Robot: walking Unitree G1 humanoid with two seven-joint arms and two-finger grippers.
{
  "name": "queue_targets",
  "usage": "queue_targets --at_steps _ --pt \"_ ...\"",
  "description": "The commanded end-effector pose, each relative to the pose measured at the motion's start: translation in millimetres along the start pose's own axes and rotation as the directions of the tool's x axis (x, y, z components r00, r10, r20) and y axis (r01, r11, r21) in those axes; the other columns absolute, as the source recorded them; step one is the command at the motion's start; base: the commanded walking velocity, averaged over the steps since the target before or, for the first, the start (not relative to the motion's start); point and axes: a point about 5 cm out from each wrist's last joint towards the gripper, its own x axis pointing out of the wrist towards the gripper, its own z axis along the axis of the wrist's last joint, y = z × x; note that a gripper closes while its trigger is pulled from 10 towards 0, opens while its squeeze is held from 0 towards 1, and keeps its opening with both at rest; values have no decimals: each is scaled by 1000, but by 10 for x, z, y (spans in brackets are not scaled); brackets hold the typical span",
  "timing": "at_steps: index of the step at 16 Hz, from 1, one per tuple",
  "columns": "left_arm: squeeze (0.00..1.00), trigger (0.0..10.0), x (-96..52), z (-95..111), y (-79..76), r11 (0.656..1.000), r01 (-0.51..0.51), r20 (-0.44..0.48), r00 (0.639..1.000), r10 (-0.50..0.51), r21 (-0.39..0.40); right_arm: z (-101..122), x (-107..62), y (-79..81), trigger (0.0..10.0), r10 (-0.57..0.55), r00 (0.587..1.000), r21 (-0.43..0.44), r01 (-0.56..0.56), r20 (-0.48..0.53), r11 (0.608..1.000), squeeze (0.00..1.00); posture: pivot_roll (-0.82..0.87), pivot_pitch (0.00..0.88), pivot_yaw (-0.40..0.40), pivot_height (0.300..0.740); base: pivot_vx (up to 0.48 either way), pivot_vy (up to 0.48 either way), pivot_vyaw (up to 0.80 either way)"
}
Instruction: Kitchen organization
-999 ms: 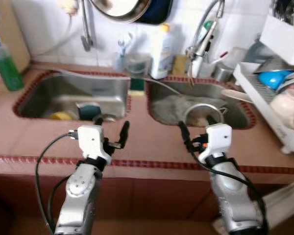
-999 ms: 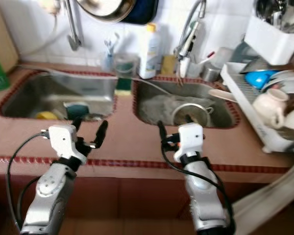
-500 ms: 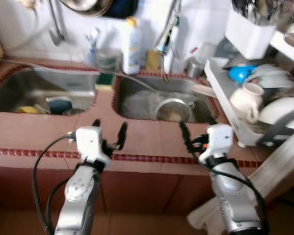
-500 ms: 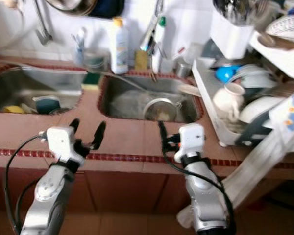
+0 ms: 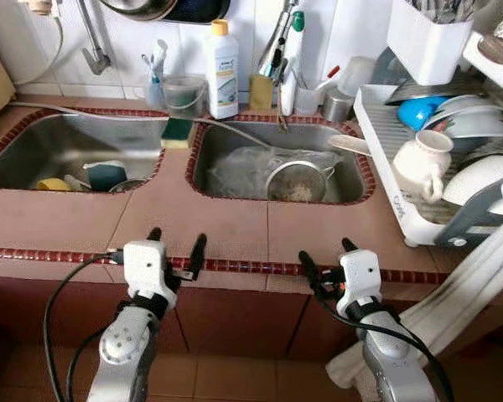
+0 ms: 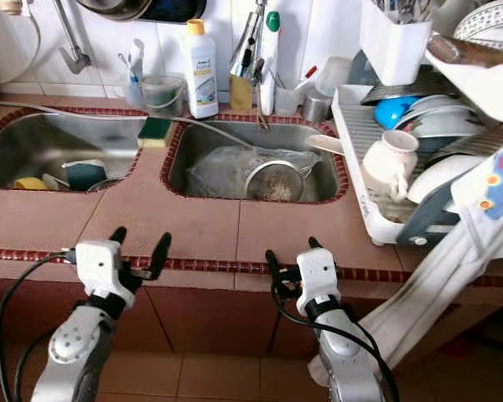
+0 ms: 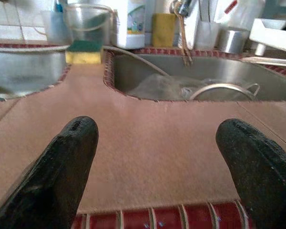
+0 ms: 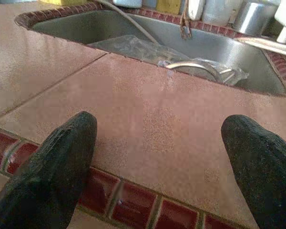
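Note:
Both of my grippers hang open and empty at the front edge of the tiled counter (image 5: 235, 226). My left gripper (image 5: 177, 242) is in front of the strip between the two sinks, and its fingers (image 7: 69, 157) stand wide apart. My right gripper (image 5: 325, 251) is in front of the right sink (image 5: 352, 188), fingers (image 8: 62, 152) spread over the red edge tiles. That sink holds a metal strainer (image 5: 298, 180) on crumpled clear plastic (image 5: 243, 163). In the left sink (image 5: 33, 142) lie a teal cup (image 5: 106, 174) and a yellow item (image 5: 52, 183).
A white dish rack (image 5: 394, 197) at the right holds a white jug (image 5: 419, 163), a blue bowl (image 5: 419, 113) and plates. A sponge (image 5: 176, 131), a soap bottle (image 5: 222, 59) and cups line the back wall. A cloth (image 5: 461, 285) hangs off the counter's right front.
The whole view has shifted and sharpened as the camera moved back and to the right. Both grippers stay open and now sit lower, at the counter's front edge.

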Motion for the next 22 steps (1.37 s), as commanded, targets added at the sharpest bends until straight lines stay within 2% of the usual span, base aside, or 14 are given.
queue_targets --at_steps 1,9,18,22 --pt "0 10000 -23 -42 6 1000 5 -16 1000 -5 8 5 -2 5 10000 6 1000 -5 -6 8 1000 0 -96 57 -26 740 -255 0 0" --pt "0 10000 -5 -5 -42 999 42 14 999 -42 -3 34 67 -8 10000 17 999 -18 -17 30 1000 0 -90 34 -28 740 -325 0 0" --pt "0 10000 21 -4 -63 998 61 19 998 -61 2 7 67 11 10000 27 999 -20 -26 30 999 0 -91 24 -25 740 -333 -187 0" --pt "0 10000 16 -11 -52 998 57 19 998 -57 0 -2 72 18 10000 29 999 -20 -28 28 999 0 -89 25 -22 740 -60 0 0"
